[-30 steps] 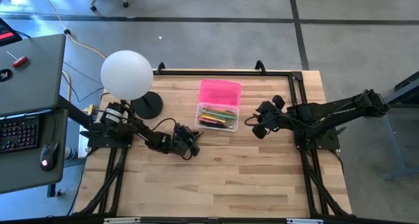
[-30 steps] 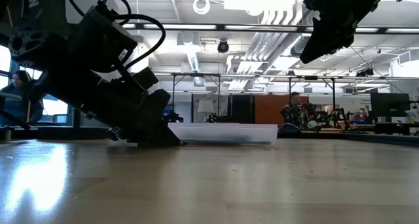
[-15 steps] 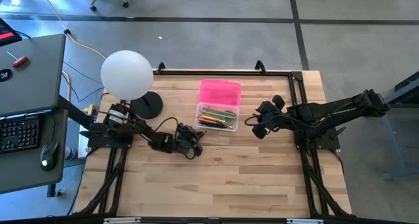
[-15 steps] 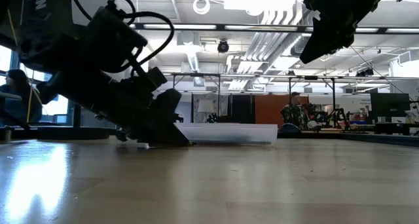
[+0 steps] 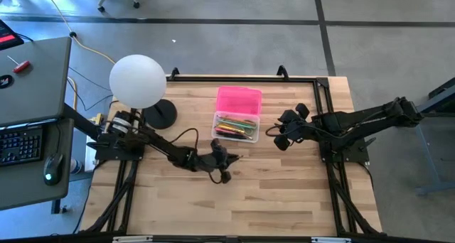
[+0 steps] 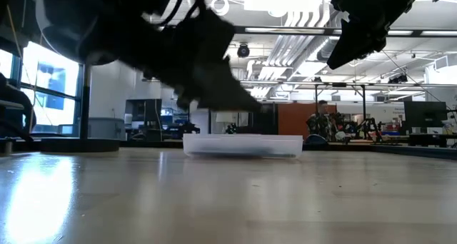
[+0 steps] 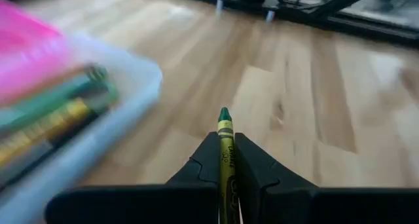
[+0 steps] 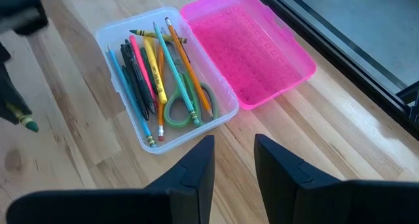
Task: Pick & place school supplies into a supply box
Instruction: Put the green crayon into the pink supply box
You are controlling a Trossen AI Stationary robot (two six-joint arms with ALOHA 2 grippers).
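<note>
A: Nearest me, what's held?
B: My left gripper (image 7: 226, 160) clenches a green crayon (image 7: 225, 135), near the table's (image 5: 284, 200) centre.
A: Next?
B: Carry it to the clear box (image 8: 141, 135), pink lid (image 8: 252, 57) open; right gripper (image 8: 234, 165) waits beside it, fingers apart.

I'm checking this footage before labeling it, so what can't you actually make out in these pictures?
- Low view: the supply box contents, hidden by its cloudy wall.
- Low view: the left gripper, a dark blur.
- Left wrist view: the green crayon lower end, hidden between the fingers; box contents blurred.
- High view: the crayon, too small.
</note>
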